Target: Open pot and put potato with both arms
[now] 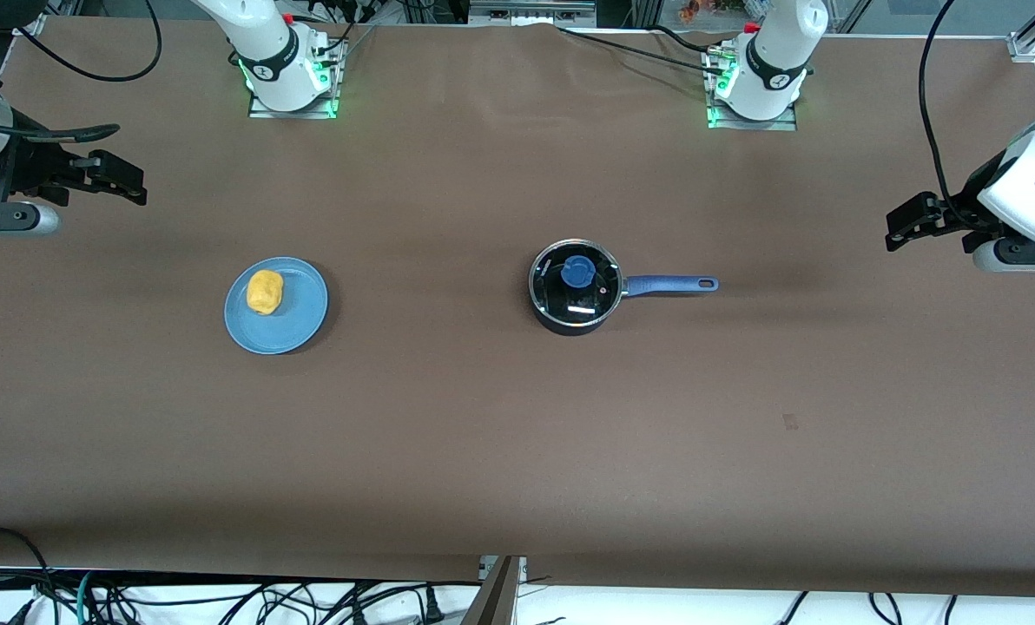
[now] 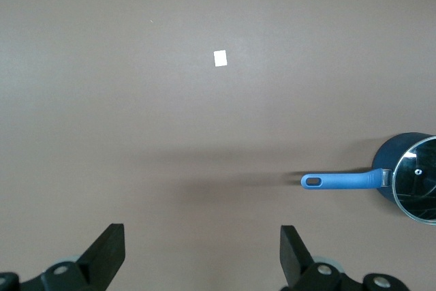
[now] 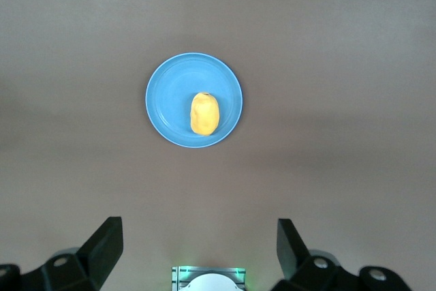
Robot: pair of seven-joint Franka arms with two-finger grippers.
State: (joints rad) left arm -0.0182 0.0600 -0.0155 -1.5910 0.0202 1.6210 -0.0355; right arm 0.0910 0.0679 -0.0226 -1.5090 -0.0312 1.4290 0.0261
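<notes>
Our left fingers (image 2: 109, 253) stand wide apart with nothing between them, and so do our right fingers (image 3: 105, 247). The left gripper (image 1: 904, 227) hangs over the desk (image 1: 517, 451) close to the edge at the left arm's end; the right gripper (image 1: 127, 184) hangs over the desk inside the edge at the right arm's end. We judge both arms are parked out at the ends so that each faces its own thing with a free path in, and neither has begun its reach.

The pot (image 1: 575, 286) sits around the middle of the desk, somewhat toward the left arm's end, with its glass lid (image 1: 576, 279) on and the blue knob (image 1: 579, 273) at its centre. Its handle (image 1: 669, 284) lies flat, the long axis running along the desk's length, free end pointing at the left arm's end edge. That puts the knob and the handle within our left arm's reach, which we take to be the reason for the layout.

The potato (image 1: 265, 292) rests on a light-blue plate (image 1: 296, 325) toward the right arm's end, well apart from the pot. Its long axis runs roughly across the desk, from the front-camera edge toward the bases' edge. It lies off-centre on the plate, easy for our right fingers to straddle across its narrow width.
</notes>
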